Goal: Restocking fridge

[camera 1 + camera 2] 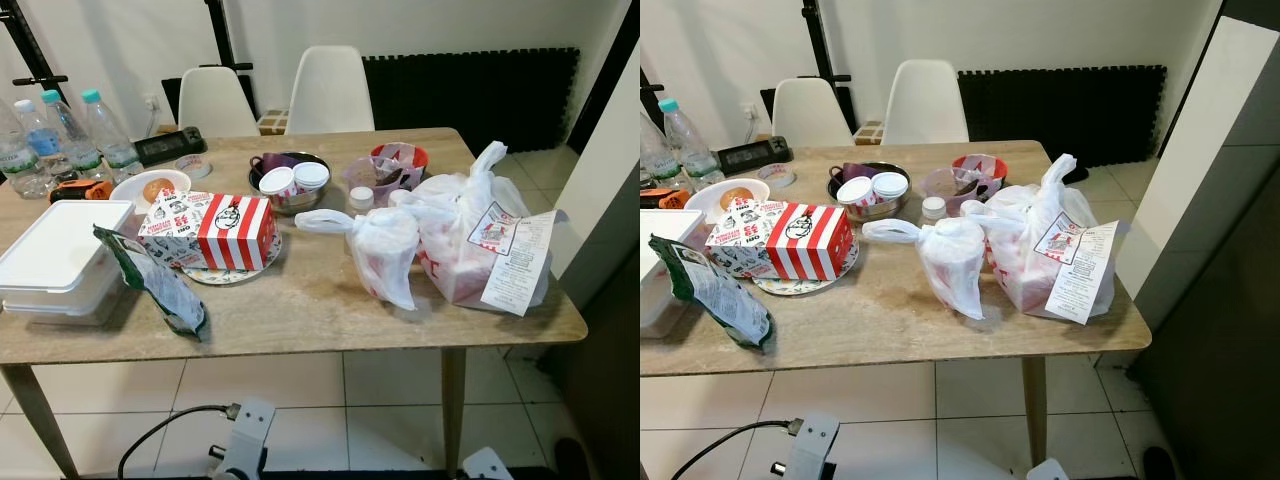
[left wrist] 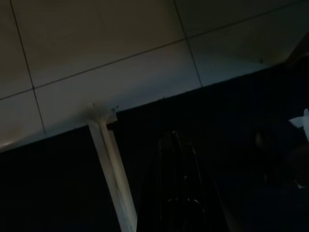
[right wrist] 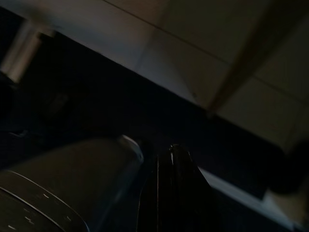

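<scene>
A wooden table (image 1: 300, 310) stands before me with food on it. At the right lie a large white plastic takeaway bag (image 1: 470, 245) with a receipt (image 1: 515, 265) and a smaller knotted bag (image 1: 385, 252). A red-and-white striped box (image 1: 235, 232) rests on a paper plate (image 1: 215, 273) at the middle left. A green snack bag (image 1: 160, 285) and a white lidded container (image 1: 55, 260) sit near the left front edge. A metal bowl (image 1: 290, 182) holds two small lidded tubs. Both arms hang low below the table; the left gripper (image 2: 178, 183) and right gripper (image 3: 169, 193) look shut, over dark floor.
Water bottles (image 1: 60, 140), a white bowl with an orange item (image 1: 150, 188) and a purple container (image 1: 385, 178) stand further back. Two white chairs (image 1: 330, 90) are behind the table, with a black panel (image 1: 470, 95) on the wall. A white upright panel (image 1: 1200, 150) rises at the right.
</scene>
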Motion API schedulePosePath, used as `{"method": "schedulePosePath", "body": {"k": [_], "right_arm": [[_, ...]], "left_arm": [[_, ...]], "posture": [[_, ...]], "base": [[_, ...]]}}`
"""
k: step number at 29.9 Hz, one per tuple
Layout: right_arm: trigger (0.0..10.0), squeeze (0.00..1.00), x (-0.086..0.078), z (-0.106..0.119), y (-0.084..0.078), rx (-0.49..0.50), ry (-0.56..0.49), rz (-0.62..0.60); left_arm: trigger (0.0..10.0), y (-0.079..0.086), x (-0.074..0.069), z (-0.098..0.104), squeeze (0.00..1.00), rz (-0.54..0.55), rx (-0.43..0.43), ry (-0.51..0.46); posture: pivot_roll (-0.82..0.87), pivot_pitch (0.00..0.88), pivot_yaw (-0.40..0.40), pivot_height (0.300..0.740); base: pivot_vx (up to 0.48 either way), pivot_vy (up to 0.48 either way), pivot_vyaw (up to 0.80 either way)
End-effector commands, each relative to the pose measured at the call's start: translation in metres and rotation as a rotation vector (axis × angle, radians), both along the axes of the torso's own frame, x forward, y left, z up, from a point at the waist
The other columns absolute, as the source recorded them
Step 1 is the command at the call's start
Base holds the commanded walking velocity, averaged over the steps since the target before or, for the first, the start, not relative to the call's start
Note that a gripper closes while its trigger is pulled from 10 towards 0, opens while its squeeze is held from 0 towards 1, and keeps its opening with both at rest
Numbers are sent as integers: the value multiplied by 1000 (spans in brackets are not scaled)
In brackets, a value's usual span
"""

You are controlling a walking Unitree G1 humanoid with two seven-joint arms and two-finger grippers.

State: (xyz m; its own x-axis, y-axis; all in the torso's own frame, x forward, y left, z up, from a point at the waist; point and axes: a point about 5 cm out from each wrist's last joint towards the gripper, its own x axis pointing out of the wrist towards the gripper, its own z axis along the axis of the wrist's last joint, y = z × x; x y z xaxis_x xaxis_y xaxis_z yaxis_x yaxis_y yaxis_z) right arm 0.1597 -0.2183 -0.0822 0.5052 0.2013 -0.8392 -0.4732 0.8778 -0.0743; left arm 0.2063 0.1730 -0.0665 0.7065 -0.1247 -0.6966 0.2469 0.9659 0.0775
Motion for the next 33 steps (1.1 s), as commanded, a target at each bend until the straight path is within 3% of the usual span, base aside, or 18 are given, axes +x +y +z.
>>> {"method": "schedulePosePath", "body": {"k": [1, 4, 5, 8, 11, 14, 16, 17, 18, 19, 21, 22, 25, 26, 27, 28, 29, 33], "right_arm": [[10000, 0, 2, 2, 8, 60, 13, 108], [10000, 0, 12, 14, 16, 193, 44, 335], [10000, 0, 12, 14, 16, 193, 44, 335], [10000, 0, 30, 45, 19, 310, 17, 475], [10000, 0, 39, 115, 41, 508, -14, 668], [10000, 0, 42, 136, 49, 570, -44, 706], [10000, 0, 49, 184, 68, 730, -128, 785], [10000, 0, 49, 184, 68, 730, -128, 785], [10000, 0, 53, 209, 78, 819, -179, 829], [10000, 0, 53, 209, 78, 819, -179, 829], [10000, 0, 69, 254, 95, 911, -348, 894], [10000, 0, 69, 254, 95, 911, -348, 894], [10000, 0, 99, 293, 108, 861, -598, 803], [10000, 0, 99, 293, 108, 861, -598, 803], [10000, 0, 114, 299, 110, 810, -663, 722], [10000, 0, 114, 299, 110, 810, -663, 722], [10000, 16, 139, 305, 110, 739, -725, 566], [10000, 16, 146, 306, 109, 729, -735, 520]], "left_arm": [[10000, 9, -9, -5, 0, -7, 32, 37], [10000, 11, -15, -7, 0, -9, 43, 53], [10000, 11, -15, -7, 0, -9, 43, 53], [10000, 12, -18, -9, 0, -3, 45, 62], [10000, 13, -21, -11, 0, -2, 47, 73], [10000, 13, -22, -11, 0, -2, 48, 77], [10000, 14, -25, -13, 0, 0, 49, 88], [10000, 14, -25, -13, 0, 0, 49, 88], [10000, 14, -27, -14, 0, 2, 49, 95], [10000, 14, -27, -14, 0, 2, 49, 95], [10000, 15, -31, -16, 0, 5, 52, 111], [10000, 15, -31, -16, 0, 5, 52, 111], [10000, 14, -34, -18, 0, 11, 57, 131], [10000, 14, -34, -18, 0, 11, 57, 131], [10000, 14, -35, -19, 0, 12, 59, 135], [10000, 14, -35, -19, 0, 12, 59, 135], [10000, 14, -35, -19, 0, 15, 62, 141], [10000, 14, -35, -19, 0, 16, 63, 142]], "posture": [[-73, 58, 44, 726], [-71, 63, 35, 726], [-71, 63, 35, 726], [-71, 63, 33, 726], [-71, 63, 33, 726], [-71, 63, 33, 726], [-74, 68, 27, 726], [-74, 68, 27, 726], [-74, 70, 27, 726], [-74, 70, 27, 726], [-78, 70, 27, 726], [-78, 70, 27, 726], [-78, 69, 27, 726], [-78, 69, 27, 726], [-77, 68, 26, 726], [-77, 68, 26, 726], [-77, 67, 25, 726], [-77, 67, 25, 726]], "base": [[0, 0, 0], [0, 0, 0], [0, 0, 0], [0, 0, 0], [0, 0, 0], [0, 0, 0], [0, 0, 0], [0, 0, 0], [0, 0, 0], [0, 0, 0], [0, 0, 0], [0, 0, 0], [0, 0, 0], [0, 0, 0], [0, 0, 0], [0, 0, 0], [0, 0, 0], [0, 0, 0]]}}
